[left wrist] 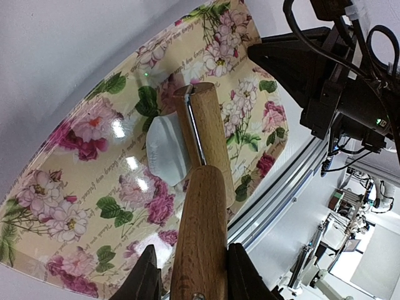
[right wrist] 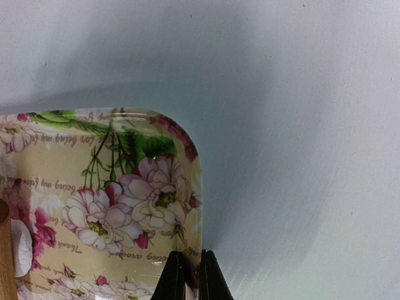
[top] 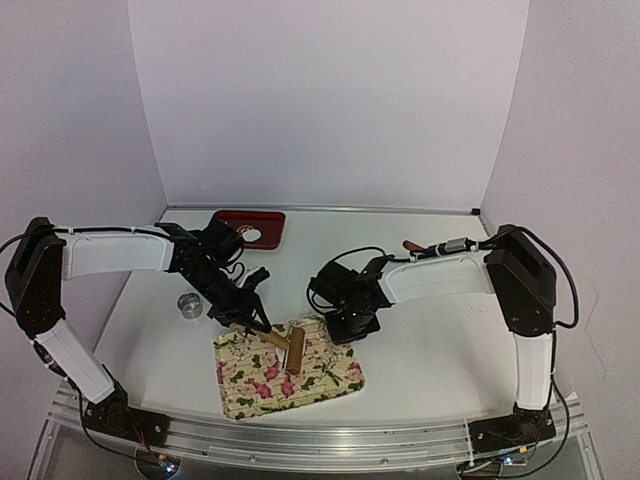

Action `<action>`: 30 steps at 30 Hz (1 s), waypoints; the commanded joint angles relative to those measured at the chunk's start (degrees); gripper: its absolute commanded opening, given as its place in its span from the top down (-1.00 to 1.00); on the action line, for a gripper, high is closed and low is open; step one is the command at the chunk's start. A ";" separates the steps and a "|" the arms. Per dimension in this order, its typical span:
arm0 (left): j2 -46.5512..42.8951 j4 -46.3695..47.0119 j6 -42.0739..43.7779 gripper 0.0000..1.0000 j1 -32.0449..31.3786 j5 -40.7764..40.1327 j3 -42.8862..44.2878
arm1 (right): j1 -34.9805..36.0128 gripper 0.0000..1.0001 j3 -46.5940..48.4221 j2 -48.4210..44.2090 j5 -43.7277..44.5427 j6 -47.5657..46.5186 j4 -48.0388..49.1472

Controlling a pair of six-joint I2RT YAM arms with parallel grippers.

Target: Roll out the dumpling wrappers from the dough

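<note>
A wooden rolling pin lies across the floral tray. My left gripper is shut on its handle, the fingers either side of it in the left wrist view. The roller rests on a partly flattened white piece of dough. My right gripper is shut on the tray's right rim, jaws pinching the edge. The dough shows at the left edge of the right wrist view. One small white round wrapper lies on the red tray.
A metal ring cutter stands on the table left of the floral tray. The red tray sits at the back by the wall. A brown stick-like thing lies behind the right arm. White walls close in the table on three sides.
</note>
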 commanded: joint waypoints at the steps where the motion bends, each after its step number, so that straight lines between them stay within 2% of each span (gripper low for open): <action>1: 2.11 -2.26 -0.04 1.00 -0.19 -4.21 -2.37 | 0.04 1.00 0.11 -1.35 5.00 -0.41 -3.68; 18: 3.42 0.13 0.51 1.00 -0.70 -5.65 -5.25 | 0.04 1.00 -0.42 -1.94 5.21 0.38 -3.77; 30: 1.12 5.62 2.53 1.00 -0.71 -2.28 -6.12 | 0.03 1.00 -0.32 -1.88 5.00 0.63 -3.83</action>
